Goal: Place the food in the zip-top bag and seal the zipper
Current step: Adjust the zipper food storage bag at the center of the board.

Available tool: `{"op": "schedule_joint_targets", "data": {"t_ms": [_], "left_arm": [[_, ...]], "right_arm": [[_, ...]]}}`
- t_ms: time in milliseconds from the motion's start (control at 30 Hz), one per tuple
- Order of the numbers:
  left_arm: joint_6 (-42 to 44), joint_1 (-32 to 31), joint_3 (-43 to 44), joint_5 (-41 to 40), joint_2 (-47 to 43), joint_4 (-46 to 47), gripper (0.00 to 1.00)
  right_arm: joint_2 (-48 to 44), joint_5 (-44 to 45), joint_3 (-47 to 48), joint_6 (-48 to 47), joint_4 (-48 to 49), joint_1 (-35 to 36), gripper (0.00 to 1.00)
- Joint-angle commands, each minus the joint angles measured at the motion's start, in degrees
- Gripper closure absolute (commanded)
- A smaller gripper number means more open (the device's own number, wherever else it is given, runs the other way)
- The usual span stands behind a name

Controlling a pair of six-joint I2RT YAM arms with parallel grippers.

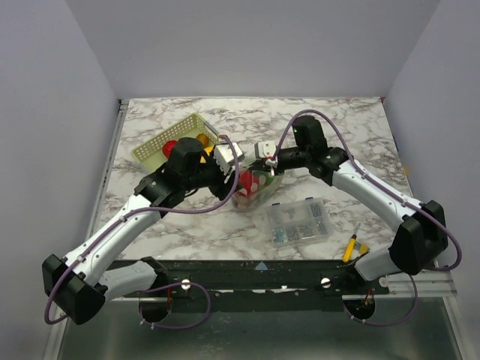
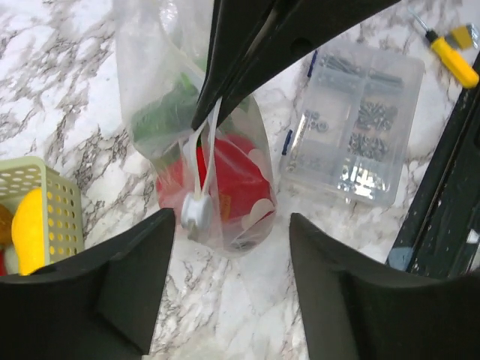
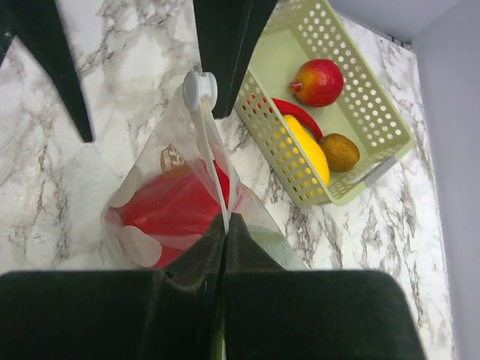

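The dotted clear zip-top bag [image 1: 251,189] stands on the marble table, holding a red food [image 3: 169,210] and a green food [image 2: 161,116]. My right gripper [image 3: 226,219] is shut on the zipper [image 3: 211,150] at one end of the bag's mouth and holds it up. A white slider [image 3: 200,88] sits at the zipper's other end. My left gripper [image 2: 231,225] is open and empty, its fingers [image 2: 142,262] on either side of that end, the slider [image 2: 196,212] close to one finger. From above the left gripper [image 1: 229,159] and the right gripper [image 1: 264,161] face each other over the bag.
The pale green lattice basket [image 3: 375,112] lies behind the bag with a red fruit [image 3: 320,81], a red chili [image 3: 300,114], a yellow fruit [image 3: 307,150] and a brown one [image 3: 341,151]. A clear compartment box [image 1: 298,220] and a yellow-handled tool [image 1: 350,249] lie near the front right.
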Motion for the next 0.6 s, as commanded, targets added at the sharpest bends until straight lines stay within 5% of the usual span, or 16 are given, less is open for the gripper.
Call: {"op": "schedule_joint_targets", "data": {"t_ms": [0,200,567], "left_arm": [[-15.8,1.4,-7.8,-7.4,-6.6,11.3,0.31],[-31.5,3.9,-31.6,-10.3,-21.0,42.3,0.14],[-38.9,8.4,-29.7,2.5,-9.9,59.8,0.18]], "right_arm": [[-2.5,4.1,-1.3,7.0,7.5,-0.1,0.99],[-4.6,8.7,-3.5,13.5,10.9,0.0,0.99],[-7.3,8.7,-3.7,21.1,12.5,-0.1,0.99]]}}
